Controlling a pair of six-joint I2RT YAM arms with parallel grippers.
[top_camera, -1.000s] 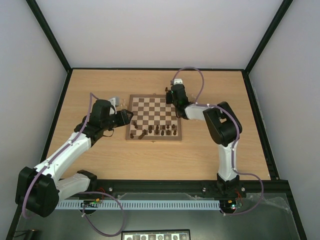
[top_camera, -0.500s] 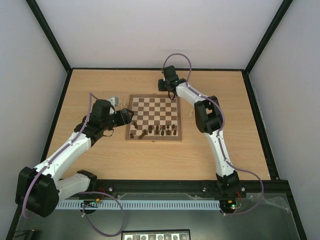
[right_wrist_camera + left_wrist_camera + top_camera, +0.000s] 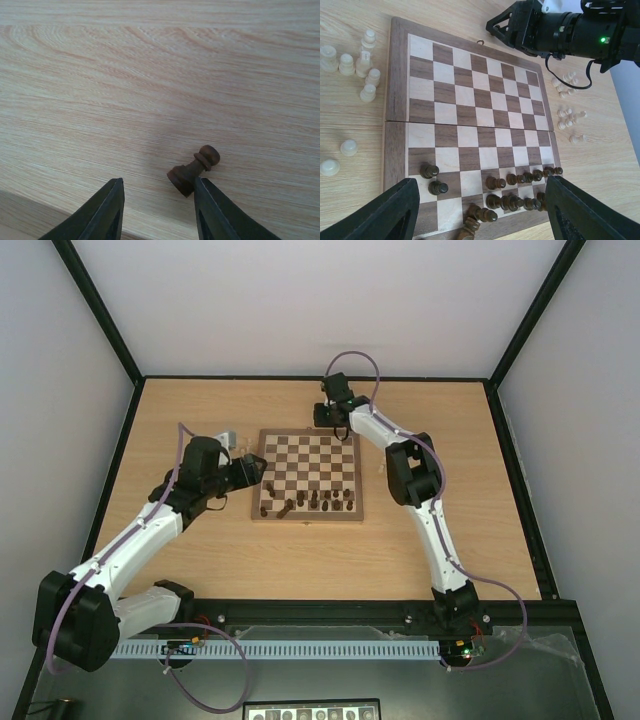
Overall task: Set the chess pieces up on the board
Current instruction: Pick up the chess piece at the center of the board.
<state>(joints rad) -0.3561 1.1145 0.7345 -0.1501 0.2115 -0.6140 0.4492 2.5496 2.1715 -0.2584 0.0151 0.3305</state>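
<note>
The board (image 3: 300, 460) (image 3: 470, 95) lies mid-table. Several dark chess pieces (image 3: 312, 502) (image 3: 515, 192) crowd its two near rows, and some have toppled at the near-left corner (image 3: 477, 215). My left gripper (image 3: 256, 476) (image 3: 487, 215) hovers at the board's left edge, open and empty. My right gripper (image 3: 326, 412) (image 3: 157, 212) is low over the tabletop beyond the board's far edge, open. One dark pawn (image 3: 194, 170) lies on its side there, against the tip of the right finger (image 3: 220, 215). No finger grips it.
Pale pieces stand and lie on the tabletop on both sides of the board (image 3: 364, 65) (image 3: 568, 102), seen from above at the left (image 3: 229, 441). The right arm's black wrist (image 3: 560, 32) hangs just beyond the board's far edge. Black frame rails (image 3: 130, 450) edge the table.
The right arm swung from the board's far-right corner to the tabletop beyond the far edge, and its jaws opened wider. The left jaws also opened; that arm stayed put.
</note>
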